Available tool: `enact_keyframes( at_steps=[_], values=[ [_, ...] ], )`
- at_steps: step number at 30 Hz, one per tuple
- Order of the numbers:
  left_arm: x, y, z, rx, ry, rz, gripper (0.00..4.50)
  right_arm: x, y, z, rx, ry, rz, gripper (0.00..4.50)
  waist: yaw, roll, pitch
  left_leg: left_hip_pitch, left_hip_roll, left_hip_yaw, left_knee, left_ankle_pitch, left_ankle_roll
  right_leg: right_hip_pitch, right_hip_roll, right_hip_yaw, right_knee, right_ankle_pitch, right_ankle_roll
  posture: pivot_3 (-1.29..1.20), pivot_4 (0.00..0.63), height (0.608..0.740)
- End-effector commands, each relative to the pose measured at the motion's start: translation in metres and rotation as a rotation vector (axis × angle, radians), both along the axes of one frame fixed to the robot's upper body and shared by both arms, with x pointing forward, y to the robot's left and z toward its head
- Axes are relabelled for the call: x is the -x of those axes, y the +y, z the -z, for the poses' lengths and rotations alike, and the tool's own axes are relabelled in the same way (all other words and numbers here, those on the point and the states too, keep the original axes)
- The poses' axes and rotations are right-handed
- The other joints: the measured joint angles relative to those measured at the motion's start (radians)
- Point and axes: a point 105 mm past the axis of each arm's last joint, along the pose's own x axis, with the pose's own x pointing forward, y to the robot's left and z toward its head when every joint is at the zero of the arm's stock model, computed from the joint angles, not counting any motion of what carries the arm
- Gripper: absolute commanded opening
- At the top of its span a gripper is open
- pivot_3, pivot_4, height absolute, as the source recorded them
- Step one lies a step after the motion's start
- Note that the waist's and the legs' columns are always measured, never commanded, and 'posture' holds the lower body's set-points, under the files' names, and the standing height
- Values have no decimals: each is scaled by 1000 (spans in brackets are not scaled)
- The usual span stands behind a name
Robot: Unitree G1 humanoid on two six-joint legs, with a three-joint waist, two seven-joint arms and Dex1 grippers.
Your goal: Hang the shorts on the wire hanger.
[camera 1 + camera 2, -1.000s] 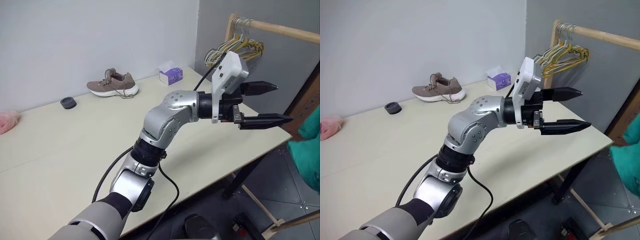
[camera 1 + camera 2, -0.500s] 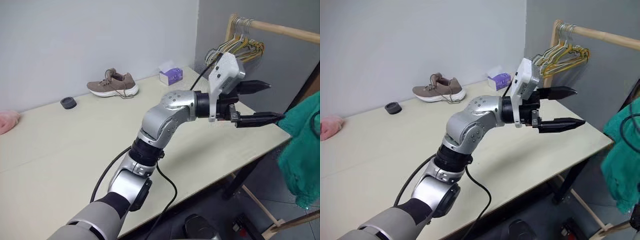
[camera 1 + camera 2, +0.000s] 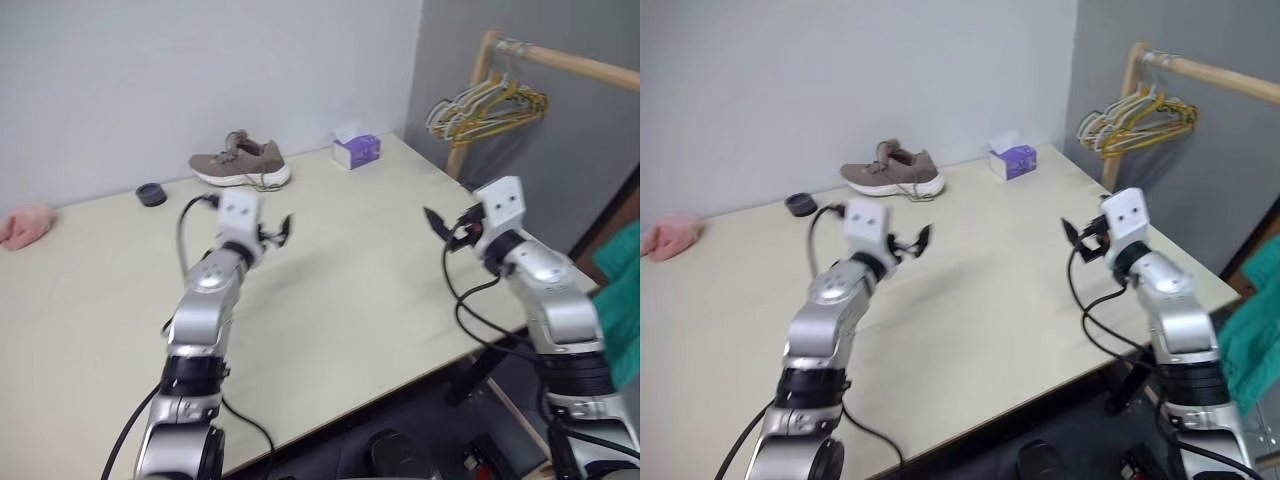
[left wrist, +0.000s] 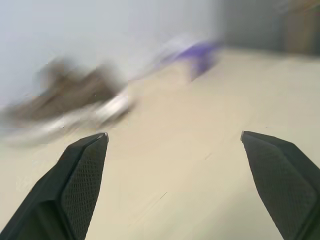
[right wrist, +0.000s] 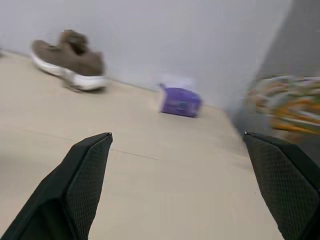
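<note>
A: Where do the two arms stand?

B: Both reach out level over the pale tabletop (image 3: 340, 300). The left claw (image 3: 275, 232) is at mid-left, the right claw (image 3: 445, 226) near the right edge. In each wrist view the two black fingers stand far apart with bare tabletop between them, so both claws are spread wide and hold nothing.

A: And the shorts?

B: A patch of teal-green cloth, the shorts (image 3: 622, 300), shows at the far right edge of the head views, off the tabletop and lower than it, beyond the right arm. Neither claw touches it.

A: The wire hanger?

B: A bunch of yellow and silver hangers (image 3: 488, 103) hangs on the wooden rail (image 3: 570, 62) at the far right. I cannot pick a single olive-gold wire hanger out of it.

A: What do the wrist views add?

B: The right wrist view gives the brown shoe (image 5: 70, 61) and the purple tissue box (image 5: 180, 102) against the wall, with the hanger bunch as a blur at one side. The left wrist view has the same shoe and box, smeared. The head views alone take in the small black round thing (image 3: 151, 194) left of the shoe and the pink fluffy cloth (image 3: 26, 226) at the far left edge.
</note>
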Motion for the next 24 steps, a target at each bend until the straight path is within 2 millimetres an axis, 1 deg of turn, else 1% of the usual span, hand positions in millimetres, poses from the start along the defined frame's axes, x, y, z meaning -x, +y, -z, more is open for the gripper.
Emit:
enact_keyframes(
  at_steps=[1, 3, 4, 6, 8, 10, 12, 14, 16, 19, 24],
  values=[
    [26, 44, -8, -79, -49, -237, 4500, -3, 26, 10, -35, -7, -62, 4461, 36, -4, -2, -1, 0, -1, 0, 0, -1, -2, 0, 0, 0, 0, 0, -164, 0, 740],
    [45, 63, 2, -43, -44, -317, 4500, -3, 49, 26, -59, 55, -136, 4461, 74, -6, -4, -5, 0, -1, 0, 2, -3, -7, 0, -1, 2, 0, -1, -115, 0, 740],
    [51, 69, 6, -22, -40, -339, 4500, -3, 57, 31, -65, 71, -163, 4461, 97, -8, -4, -7, 0, -1, 0, 2, -4, -8, 0, -1, 2, 0, -1, -101, 0, 740],
    [56, 71, 7, 2, -41, -344, 4500, -4, 64, 36, -68, 87, -196, 4461, 144, -9, -4, -8, 0, -3, 0, 2, -5, -10, 0, -3, 2, 1, -2, -67, 0, 740],
    [57, 71, 5, 14, -54, -330, 4500, -6, 69, 40, -71, 102, -228, 4461, 185, -11, -4, -8, -1, -4, 0, 3, -5, -14, 0, -4, 2, 3, -5, -47, 0, 740],
    [57, 71, 1, 20, -67, -315, 4500, -8, 70, 41, -71, 109, -242, 4461, 215, -11, -4, -8, -2, -4, 0, 4, -7, -13, 0, -5, 2, 4, -7, -10, 0, 740],
    [55, 69, -1, 48, -59, -287, 4500, -13, 67, 41, -77, 121, -245, 4461, 231, -12, -5, -5, -1, -3, 0, 5, -8, -11, 1, -7, 3, 5, -8, 13, 0, 740],
    [53, 62, -5, 50, -71, -238, 4500, -15, 64, 42, -70, 125, -245, 4461, 247, -13, -4, 1, 0, -3, -1, 5, -8, -7, 3, -7, 4, 5, -8, 20, 14, 740],
    [54, 58, -7, 47, -79, -217, 4500, -15, 59, 43, -79, 126, -229, 4461, 257, -13, -4, 2, 1, -3, -1, 6, -9, -6, 8, -7, 4, 5, -9, 35, 0, 740],
    [57, 54, -9, 46, -90, -212, 4500, -12, 54, 44, -91, 127, -210, 4461, 270, -13, -4, 2, 2, -3, -2, 6, -10, -7, 9, -6, 5, 5, -10, 42, 0, 740],
    [59, 46, -10, 35, -107, -195, 4500, -8, 50, 46, -94, 122, -183, 4461, 272, -14, -5, 2, 2, 0, -2, 6, -10, -7, 9, -4, 5, 5, -10, 27, 0, 740]
  ],
)
